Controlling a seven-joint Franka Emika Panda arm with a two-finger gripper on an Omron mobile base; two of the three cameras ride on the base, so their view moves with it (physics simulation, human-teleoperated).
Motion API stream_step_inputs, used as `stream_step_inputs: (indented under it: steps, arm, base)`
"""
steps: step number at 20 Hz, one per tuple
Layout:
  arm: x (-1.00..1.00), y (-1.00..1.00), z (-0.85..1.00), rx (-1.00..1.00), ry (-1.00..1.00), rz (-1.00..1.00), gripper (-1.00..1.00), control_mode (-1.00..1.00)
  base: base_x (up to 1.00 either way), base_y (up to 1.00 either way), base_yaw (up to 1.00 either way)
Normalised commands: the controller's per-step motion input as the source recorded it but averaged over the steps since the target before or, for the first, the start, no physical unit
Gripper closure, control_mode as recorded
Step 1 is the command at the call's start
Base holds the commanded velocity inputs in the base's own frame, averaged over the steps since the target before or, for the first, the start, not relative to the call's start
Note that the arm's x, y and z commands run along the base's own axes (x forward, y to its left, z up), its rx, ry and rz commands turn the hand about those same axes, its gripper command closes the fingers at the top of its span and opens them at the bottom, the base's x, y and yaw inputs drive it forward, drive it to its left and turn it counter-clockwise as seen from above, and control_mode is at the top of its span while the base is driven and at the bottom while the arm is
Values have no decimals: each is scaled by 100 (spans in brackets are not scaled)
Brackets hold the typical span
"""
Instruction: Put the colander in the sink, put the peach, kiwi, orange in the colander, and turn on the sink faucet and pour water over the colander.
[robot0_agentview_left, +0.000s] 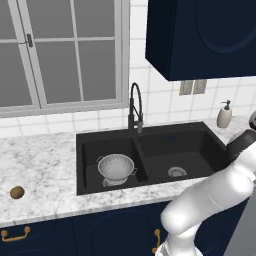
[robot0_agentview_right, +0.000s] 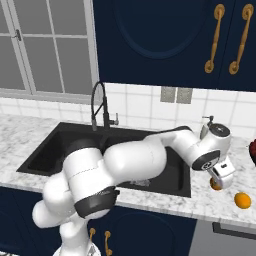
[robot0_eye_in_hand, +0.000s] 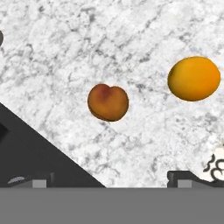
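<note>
- Colander (robot0_agentview_left: 116, 167) sits in the left basin of the sink (robot0_agentview_left: 200, 137), ready for fruit.
- End effector (robot0_agentview_right: 218, 181) hangs released above the peach (robot0_eye_in_hand: 108, 102) on the desk (robot0_eye_in_hand: 87, 39), aligned for pickup.

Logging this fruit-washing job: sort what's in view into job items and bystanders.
Job: colander in the sink's left basin; kiwi, peach and orange on the counter; sink faucet; open gripper over the peach.

Bystanders: soap bottle, window, wall cabinets.
</note>
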Motion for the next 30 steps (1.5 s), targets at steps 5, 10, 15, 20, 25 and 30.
stream_step_inputs:
  steps: [5,10,15,20,25,30]
  arm:
    - [2,8,-31,-2,0,-9,-100,-100]
    - [10,3,-28,0,0,-6,-100,-100]
    - [16,0,-25,0,0,-5,-100,-100]
    - [15,-2,-20,0,5,-3,-100,-100]
    - [5,-13,-5,0,13,-1,-100,-100]
    - [10,-19,-6,0,10,0,-100,-100]
  base:
    - [0,0,0]
    - [0,0,0]
    - [0,0,0]
    - [0,0,0]
    - [0,0,0]
    - [0,0,0]
